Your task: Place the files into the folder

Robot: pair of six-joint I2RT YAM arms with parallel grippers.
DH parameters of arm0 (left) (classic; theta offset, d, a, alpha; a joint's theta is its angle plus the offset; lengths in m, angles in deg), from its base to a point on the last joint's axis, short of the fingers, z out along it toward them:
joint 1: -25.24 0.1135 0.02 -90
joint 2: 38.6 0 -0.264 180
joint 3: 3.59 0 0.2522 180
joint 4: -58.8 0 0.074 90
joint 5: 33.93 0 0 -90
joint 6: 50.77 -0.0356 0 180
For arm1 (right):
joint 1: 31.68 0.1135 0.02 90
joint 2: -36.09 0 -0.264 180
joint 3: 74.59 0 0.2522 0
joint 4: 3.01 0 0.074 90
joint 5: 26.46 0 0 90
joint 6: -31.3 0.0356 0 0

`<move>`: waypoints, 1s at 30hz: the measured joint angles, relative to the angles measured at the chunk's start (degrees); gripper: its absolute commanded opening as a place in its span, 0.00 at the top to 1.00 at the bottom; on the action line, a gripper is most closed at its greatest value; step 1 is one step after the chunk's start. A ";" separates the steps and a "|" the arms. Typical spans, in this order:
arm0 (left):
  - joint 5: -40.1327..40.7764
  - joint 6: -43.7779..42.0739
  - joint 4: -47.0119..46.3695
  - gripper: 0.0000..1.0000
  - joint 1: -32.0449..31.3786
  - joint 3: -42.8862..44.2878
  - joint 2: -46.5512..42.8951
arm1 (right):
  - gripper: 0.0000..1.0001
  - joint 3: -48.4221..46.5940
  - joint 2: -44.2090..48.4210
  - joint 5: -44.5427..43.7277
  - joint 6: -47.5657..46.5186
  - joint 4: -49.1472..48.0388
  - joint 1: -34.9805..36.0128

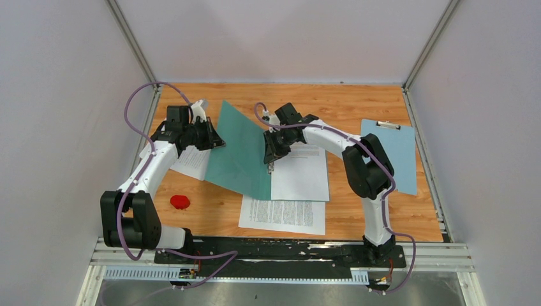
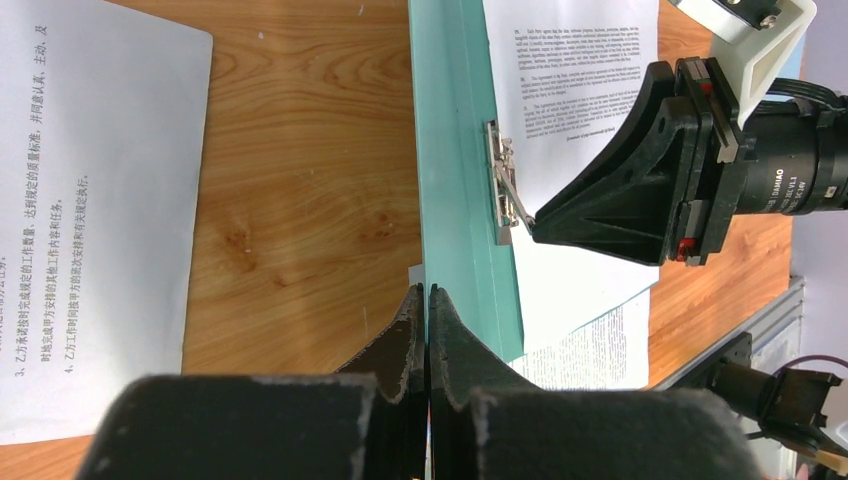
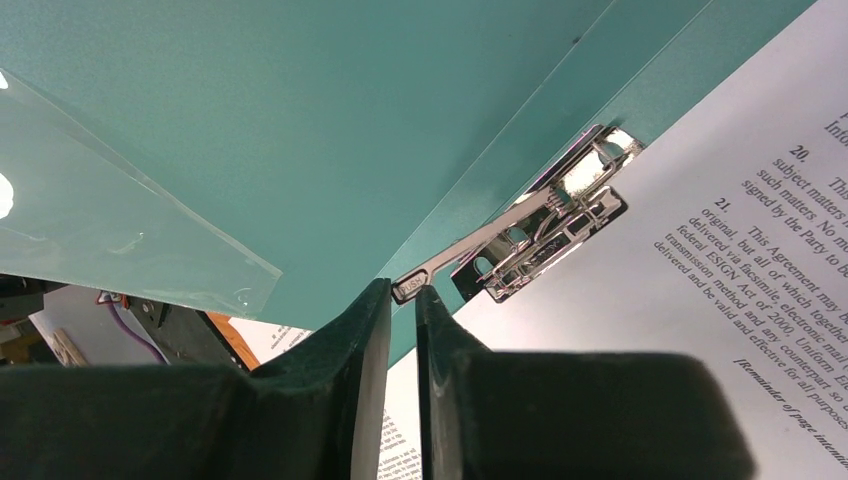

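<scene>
The teal folder [image 1: 239, 150] lies open in the middle of the table. My left gripper [image 1: 215, 143] is shut on the edge of its left cover [image 2: 460, 150] and holds that cover tilted up. One of the files [image 1: 303, 175] rests on the right cover, its edge at the metal fastener [image 3: 540, 240]. The fastener's lever is raised, and my right gripper [image 3: 403, 290] is closed to a narrow gap on its tip. A second sheet [image 1: 284, 215] lies nearer the front, and a third [image 1: 191, 164] lies under the left arm.
A light blue clipboard [image 1: 392, 153] lies at the right side of the table. A small red object [image 1: 180, 202] sits at the front left. A clear plastic pocket [image 3: 100, 200] shows inside the raised cover. Grey walls enclose the table.
</scene>
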 measured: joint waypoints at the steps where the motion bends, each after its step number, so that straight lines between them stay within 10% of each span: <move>1: 0.02 -0.02 0.00 1.00 0.00 0.00 0.00 | 0.86 0.00 0.00 0.11 0.07 0.13 0.00; 30: 0.48 -0.15 0.07 1.00 -0.11 0.00 0.00 | 0.89 2.29 0.00 -3.30 0.20 1.66 0.92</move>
